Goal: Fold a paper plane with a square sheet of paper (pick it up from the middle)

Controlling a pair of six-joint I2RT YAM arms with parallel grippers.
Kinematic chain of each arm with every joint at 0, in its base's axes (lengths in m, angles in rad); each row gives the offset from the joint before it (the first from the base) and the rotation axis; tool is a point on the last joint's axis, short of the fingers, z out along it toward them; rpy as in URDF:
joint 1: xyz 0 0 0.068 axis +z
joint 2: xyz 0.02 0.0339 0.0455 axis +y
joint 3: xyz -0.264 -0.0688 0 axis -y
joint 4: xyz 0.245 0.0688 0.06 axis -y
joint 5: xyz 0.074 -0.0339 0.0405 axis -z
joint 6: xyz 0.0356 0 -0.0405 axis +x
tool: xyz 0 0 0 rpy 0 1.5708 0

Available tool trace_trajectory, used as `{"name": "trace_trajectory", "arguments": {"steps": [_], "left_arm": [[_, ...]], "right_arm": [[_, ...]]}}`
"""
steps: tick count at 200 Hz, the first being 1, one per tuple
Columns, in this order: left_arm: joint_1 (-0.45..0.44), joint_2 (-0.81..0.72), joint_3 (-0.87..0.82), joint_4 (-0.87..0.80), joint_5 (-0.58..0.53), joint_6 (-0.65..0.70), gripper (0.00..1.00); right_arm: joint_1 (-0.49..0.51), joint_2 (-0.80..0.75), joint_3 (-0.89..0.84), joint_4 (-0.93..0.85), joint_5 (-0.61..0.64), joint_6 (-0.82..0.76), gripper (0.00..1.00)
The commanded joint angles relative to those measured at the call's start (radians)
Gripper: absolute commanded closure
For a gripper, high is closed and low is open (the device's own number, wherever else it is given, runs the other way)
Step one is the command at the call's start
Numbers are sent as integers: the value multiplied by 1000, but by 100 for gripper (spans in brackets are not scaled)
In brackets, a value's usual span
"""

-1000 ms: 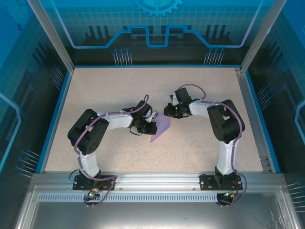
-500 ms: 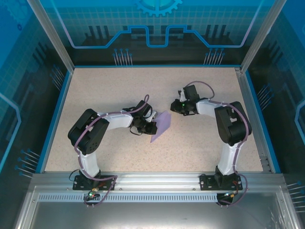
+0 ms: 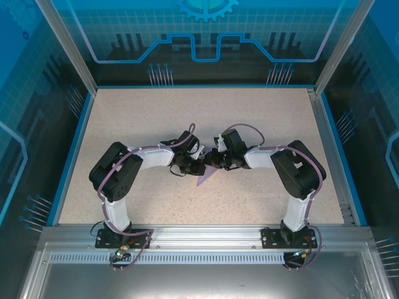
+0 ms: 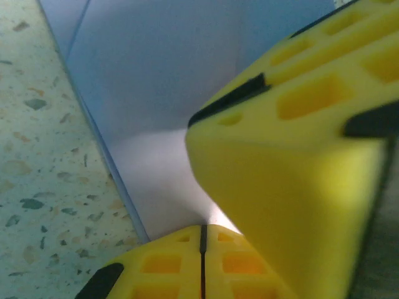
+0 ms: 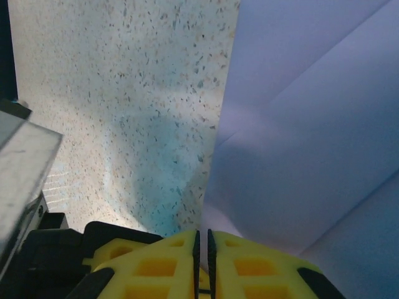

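The lavender sheet of paper lies partly folded at mid-table, its pointed lower corner showing below both grippers. My left gripper is shut, its tips resting on the paper near a folded edge. I cannot tell whether any paper is pinched between them. My right gripper is slightly open, with a small gap, and its tips sit at the left edge of the paper. One of its yellow fingers looms close in the left wrist view. The two grippers almost touch above the sheet.
The speckled tabletop stretches free on all sides of the paper. Blue walls and a metal frame bound it. Both arm bases stand at the near rail.
My right gripper swung away to the back right, then came back onto the sheet beside the left gripper, covering its upper part. The left gripper and paper stayed put.
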Motion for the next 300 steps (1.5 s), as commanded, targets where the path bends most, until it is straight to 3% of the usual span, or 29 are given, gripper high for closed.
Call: {"name": "trace_trajectory", "arguments": {"steps": [1, 73, 163, 300], "left_arm": [[-3, 40, -40, -145, -72, 29, 92], [-15, -26, -81, -125, -37, -26, 92], [-133, -88, -150, -183, -225, -91, 92], [-291, -239, -250, -257, -289, -213, 92]], "right_arm": [[3, 28, -12, -15, 26, -2, 86], [2, 85, -17, -113, 142, -76, 86], [-6, 124, -55, -103, 170, -90, 87], [-21, 126, -60, -91, 157, -104, 88]]}}
